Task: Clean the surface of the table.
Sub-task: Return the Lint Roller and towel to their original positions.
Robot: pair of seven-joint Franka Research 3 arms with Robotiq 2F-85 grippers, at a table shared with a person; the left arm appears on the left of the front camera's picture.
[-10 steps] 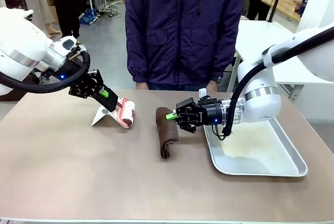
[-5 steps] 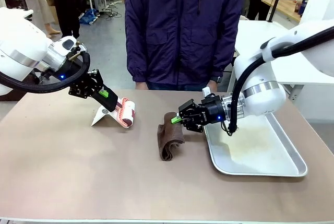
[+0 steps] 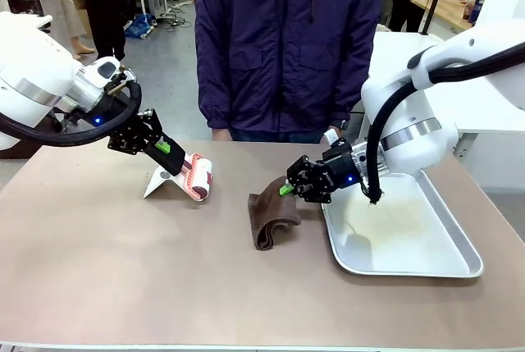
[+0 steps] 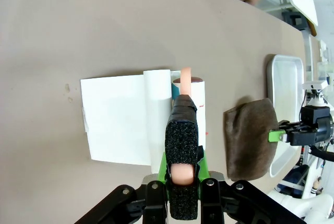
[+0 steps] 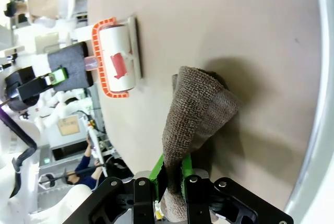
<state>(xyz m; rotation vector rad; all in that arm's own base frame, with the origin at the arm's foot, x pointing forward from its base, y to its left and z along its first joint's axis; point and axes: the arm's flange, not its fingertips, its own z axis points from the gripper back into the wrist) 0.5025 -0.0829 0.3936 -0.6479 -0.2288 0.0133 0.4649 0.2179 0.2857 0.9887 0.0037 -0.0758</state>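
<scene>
The beige-brown table spreads across the front view. My left gripper is shut on the pink handle of a lint roller, whose roll rests on the table beside a white sheet. From the left wrist, the gripper lies along that handle, over the roller and the sheet. My right gripper is shut on one end of a folded brown cloth, holding that end up while the rest lies on the table. In the right wrist view the cloth hangs from the gripper.
A silver metal tray lies at the right, just behind my right gripper; its rim shows at the right wrist. A person in a dark jacket stands at the far edge. White tables stand behind to the right.
My right gripper has come down and swung toward the tray, keeping its end of the brown cloth off the table. The left arm and the lint roller have not moved.
</scene>
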